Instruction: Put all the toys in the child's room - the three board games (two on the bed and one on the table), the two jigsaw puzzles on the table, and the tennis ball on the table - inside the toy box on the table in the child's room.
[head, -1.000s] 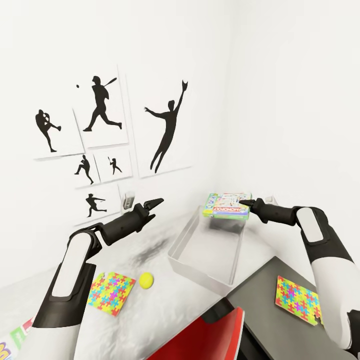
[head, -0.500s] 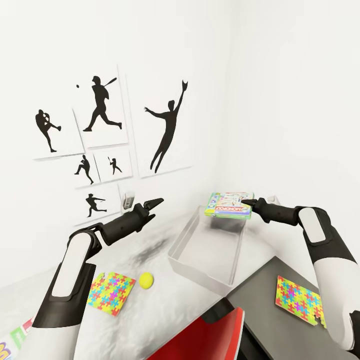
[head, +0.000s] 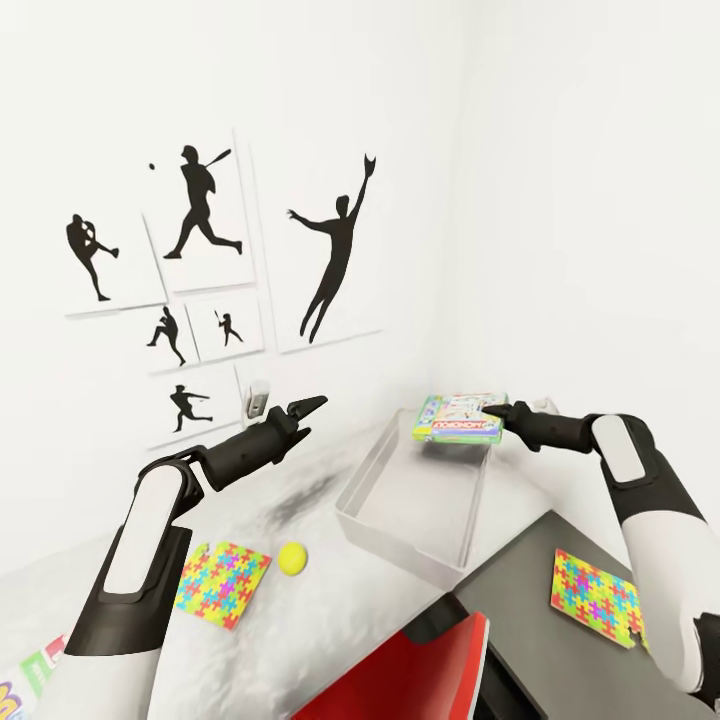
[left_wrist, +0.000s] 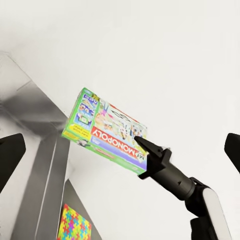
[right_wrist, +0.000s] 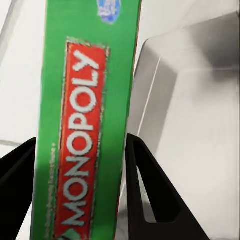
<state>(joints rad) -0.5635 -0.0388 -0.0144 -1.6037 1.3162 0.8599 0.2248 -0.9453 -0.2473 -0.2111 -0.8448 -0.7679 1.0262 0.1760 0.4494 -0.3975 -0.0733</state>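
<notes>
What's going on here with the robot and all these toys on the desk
The right claw is shut on the Monopoly box, holding it in the air over the far end of the grey toy box, which looks empty. The left claw hangs open, holding nothing. The tennis ball and two jigsaw puzzles lie on the table.

Toy box interior bare; Monopoly box overhangs far end.
</notes>
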